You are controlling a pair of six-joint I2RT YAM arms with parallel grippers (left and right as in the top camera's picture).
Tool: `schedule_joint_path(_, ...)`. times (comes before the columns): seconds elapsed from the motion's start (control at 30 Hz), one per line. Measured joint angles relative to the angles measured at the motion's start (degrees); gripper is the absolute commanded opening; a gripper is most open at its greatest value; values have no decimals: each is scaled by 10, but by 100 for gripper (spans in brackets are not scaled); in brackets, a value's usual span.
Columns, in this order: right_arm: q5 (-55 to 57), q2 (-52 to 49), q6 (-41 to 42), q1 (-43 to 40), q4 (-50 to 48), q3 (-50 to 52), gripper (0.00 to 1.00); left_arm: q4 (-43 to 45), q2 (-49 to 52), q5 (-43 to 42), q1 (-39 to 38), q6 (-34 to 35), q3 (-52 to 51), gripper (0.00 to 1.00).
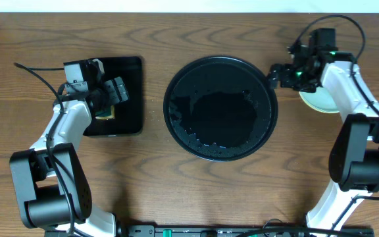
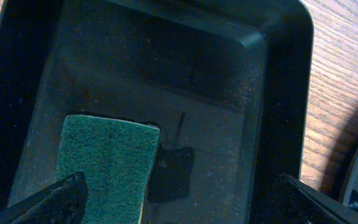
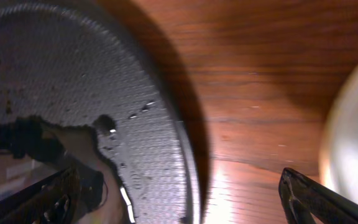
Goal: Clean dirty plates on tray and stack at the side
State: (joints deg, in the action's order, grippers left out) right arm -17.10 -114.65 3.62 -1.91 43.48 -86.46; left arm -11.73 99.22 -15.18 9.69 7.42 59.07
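The round tray [image 1: 174, 125] sits mid-bench [image 1: 150, 197] with no plate on it, only a film of water [image 1: 219, 115] pooled across its floor. The plates [image 1: 322, 103] lie at the far right, just beside the tray, mostly hidden under the right arm. How many are stacked there I cannot tell from above.

The right pincer [image 1: 276, 74] hangs released, jaws wide, straddling the strip of bench between the tray's rim and the plates' edge. That is the main risk. A sideways swing or a drop from here could catch one finger on the rim or the other on the stack. Either would slide the plates out of line or jolt the tray so that water slops onto the wood.

The left pincer [image 2: 185, 202] is also released, jaws spread over the small rectangular tray [image 2: 278, 74] on the left, with the green sponge [image 2: 107, 158] lying by one finger. If that finger touches the sponge as the arm lifts, it may drag it over the wall.
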Motion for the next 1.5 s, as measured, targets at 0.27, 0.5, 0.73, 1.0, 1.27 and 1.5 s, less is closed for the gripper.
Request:
schedule_joint_path(0.27, 6, 0, 0, 41, 0, 0, 99, 0, 0, 0, 0, 0, 0, 95)
schedule_joint_path(0.5, 7, 0, 0, 51, 0, 0, 99, 0, 0, 0, 0, 0, 0, 95)
schedule_joint_path(0.73, 10, 0, 0, 51, 0, 0, 99, 0, 0, 0, 0, 0, 0, 95)
schedule_joint_path(1.0, 11, 14, 0, 51, 0, 1, 99, 0, 0, 0, 0, 0, 0, 95)
schedule_joint_path(1.27, 14, 241, 0, 51, -3, 5, 99, 0, 0, 0, 0, 0, 0, 95)
schedule_joint_path(1.5, 35, 496, -27, 51, -12, -1, 99, 0, 0, 0, 0, 0, 0, 95)
